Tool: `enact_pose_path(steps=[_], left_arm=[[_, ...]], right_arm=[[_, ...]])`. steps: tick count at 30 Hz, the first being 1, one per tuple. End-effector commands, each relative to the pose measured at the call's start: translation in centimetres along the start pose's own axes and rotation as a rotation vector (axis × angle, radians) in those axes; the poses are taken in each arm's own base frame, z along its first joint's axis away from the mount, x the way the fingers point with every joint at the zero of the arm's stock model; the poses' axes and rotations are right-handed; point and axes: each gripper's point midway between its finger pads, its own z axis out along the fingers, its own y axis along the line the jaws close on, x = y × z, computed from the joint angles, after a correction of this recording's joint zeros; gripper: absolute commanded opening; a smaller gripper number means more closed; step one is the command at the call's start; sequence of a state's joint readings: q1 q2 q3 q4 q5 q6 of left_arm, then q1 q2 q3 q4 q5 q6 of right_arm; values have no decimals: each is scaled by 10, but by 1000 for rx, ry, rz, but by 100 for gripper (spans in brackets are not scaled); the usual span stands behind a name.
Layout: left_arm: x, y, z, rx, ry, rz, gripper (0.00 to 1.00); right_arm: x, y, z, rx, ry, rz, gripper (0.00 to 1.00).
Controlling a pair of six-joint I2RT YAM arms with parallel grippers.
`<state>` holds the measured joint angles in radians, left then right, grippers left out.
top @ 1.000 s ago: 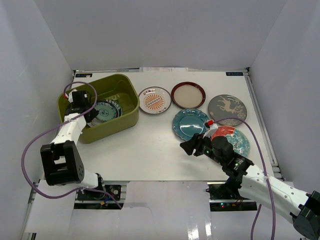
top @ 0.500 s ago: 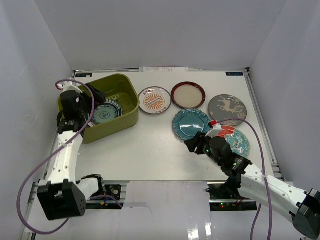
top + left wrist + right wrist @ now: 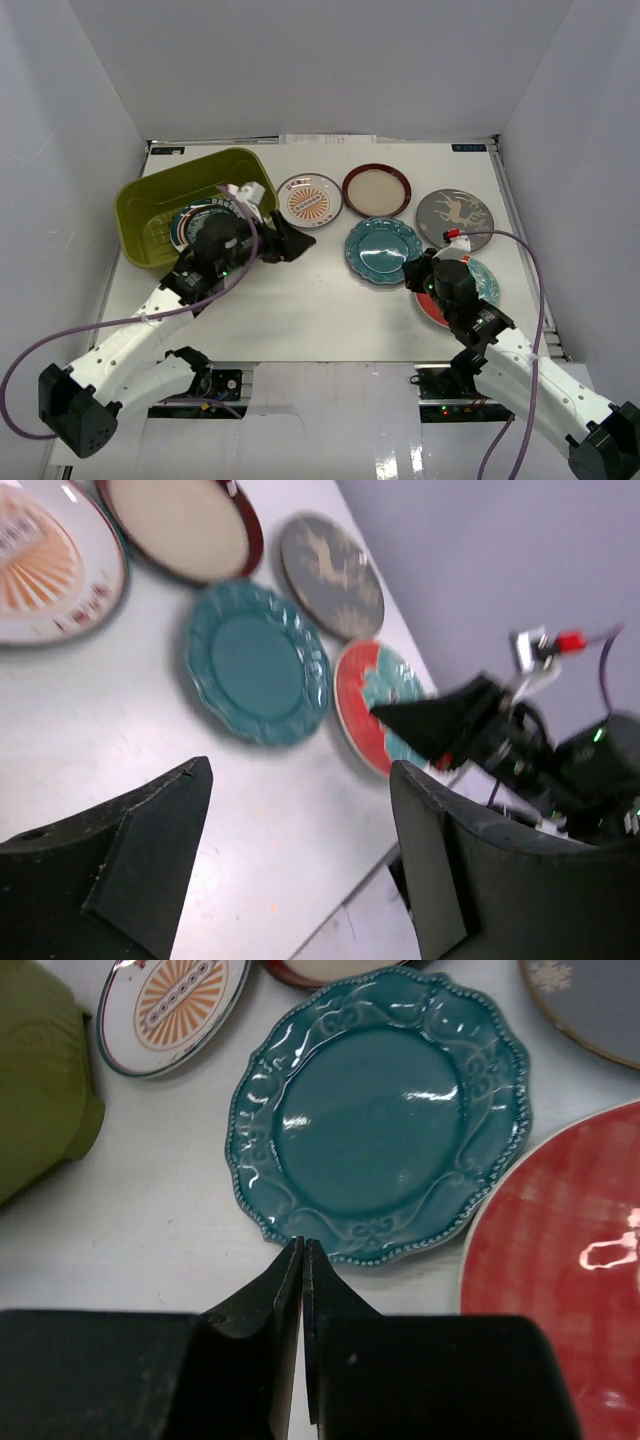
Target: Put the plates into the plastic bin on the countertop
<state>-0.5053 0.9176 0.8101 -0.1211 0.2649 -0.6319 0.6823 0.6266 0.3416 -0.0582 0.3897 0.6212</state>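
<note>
The olive plastic bin point(image 3: 160, 205) stands at the back left of the countertop point(image 3: 300, 300) with a blue-green patterned plate point(image 3: 186, 222) inside, partly hidden by my left arm. Out on the counter lie the orange sunburst plate point(image 3: 309, 200), red-rimmed cream plate point(image 3: 376, 190), grey deer plate point(image 3: 455, 218), teal plate point(image 3: 380, 1115) and red floral plate point(image 3: 570, 1260). My left gripper point(image 3: 300, 770) hangs open and empty over bare counter right of the bin. With its tips at the teal plate's near edge, my right gripper point(image 3: 302, 1244) is shut on nothing.
White walls close in the counter on three sides. My right arm covers part of the red floral plate point(image 3: 478, 285). The bin's right wall point(image 3: 40, 1070) sits just left of the sunburst plate point(image 3: 175, 1005). Purple cables trail from both arms.
My left arm has come out of the bin and swung right over the counter, its jaws now wide open. My right gripper has shut and shifted right, near the teal plate's front edge.
</note>
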Motion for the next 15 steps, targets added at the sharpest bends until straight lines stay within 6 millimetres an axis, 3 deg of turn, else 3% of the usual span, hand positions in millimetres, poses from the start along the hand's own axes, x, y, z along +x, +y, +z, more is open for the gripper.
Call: enact_pose_path(steps=[1,2,4,5,10,14,15], left_arm=[[54,-10,15,-39,92,-95,79],[79,-13,23,-50,153,-123,79],[90,-4,36,-116,138,-146,78],[105,3,47,-145,167,-170,78],[126,24,89,-167,116,-238,79],[146,44,122,-220,129,-247,80],[160,55,133,-239,146,-248,79]], right_arm=[[-25,-4,1,7,-32,36,8],[-31,-9,2,18,-44,69,8],[-32,-6,1,-12,-33,86,11],[-35,-5,0,-17,-40,94,12],[-31,6,-6,-87,-22,122,29],[-26,10,-12,-130,-11,129,30],[-25,11,-13,-137,-7,129,30]])
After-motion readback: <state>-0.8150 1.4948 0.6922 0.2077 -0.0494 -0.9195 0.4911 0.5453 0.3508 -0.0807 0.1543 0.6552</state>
